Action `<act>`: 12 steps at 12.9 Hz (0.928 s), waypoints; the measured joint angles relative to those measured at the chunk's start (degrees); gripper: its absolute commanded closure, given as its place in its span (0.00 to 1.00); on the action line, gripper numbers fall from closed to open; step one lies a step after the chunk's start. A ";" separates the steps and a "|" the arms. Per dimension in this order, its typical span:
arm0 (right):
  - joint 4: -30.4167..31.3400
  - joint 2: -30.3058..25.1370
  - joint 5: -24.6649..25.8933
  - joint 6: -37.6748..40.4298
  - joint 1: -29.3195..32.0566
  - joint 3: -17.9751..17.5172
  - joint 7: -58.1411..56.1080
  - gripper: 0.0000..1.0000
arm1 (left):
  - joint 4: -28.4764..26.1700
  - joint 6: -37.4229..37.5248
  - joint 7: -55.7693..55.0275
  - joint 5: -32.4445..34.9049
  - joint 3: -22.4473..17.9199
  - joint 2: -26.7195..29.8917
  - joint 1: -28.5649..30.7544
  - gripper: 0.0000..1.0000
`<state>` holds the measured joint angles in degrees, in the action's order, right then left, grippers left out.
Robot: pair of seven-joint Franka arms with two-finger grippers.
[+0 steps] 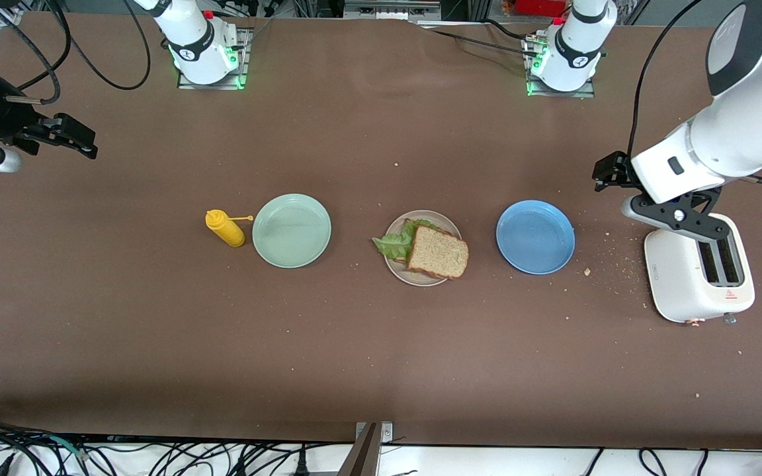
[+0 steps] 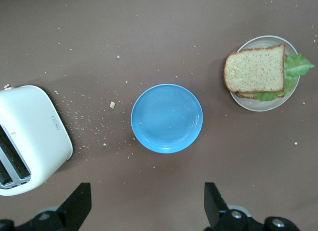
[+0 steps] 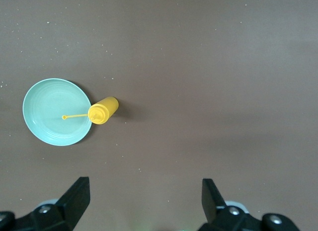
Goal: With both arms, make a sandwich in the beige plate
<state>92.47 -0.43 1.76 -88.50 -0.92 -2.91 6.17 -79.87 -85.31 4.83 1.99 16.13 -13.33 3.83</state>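
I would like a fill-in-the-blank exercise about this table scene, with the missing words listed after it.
1. The sandwich lies on the ____ plate.
2. The yellow bottle stands beside the ____ plate.
3. The left gripper hangs over the white ____, its fingers open.
4. The right gripper, at the right arm's end of the table, holds ____.

Missing words: beige; mint-green; toaster; nothing
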 measured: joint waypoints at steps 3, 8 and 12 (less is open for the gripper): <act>0.00 0.00 0.00 -0.01 0.00 0.00 0.00 0.00 | -7.43 -3.64 0.03 -2.20 -3.10 5.97 -0.22 0.00; -0.01 0.00 0.00 -0.05 0.01 0.00 0.00 0.00 | -11.40 -4.10 -4.94 -2.37 -8.61 11.44 -3.43 0.00; -0.01 0.00 0.00 -0.14 0.01 0.01 0.00 0.00 | -11.80 -4.42 -5.69 -2.38 -9.08 11.13 -3.23 0.00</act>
<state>92.46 -0.43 1.76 -88.64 -0.91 -2.90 6.17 -91.67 -89.73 -0.86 -0.38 7.05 -2.20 0.60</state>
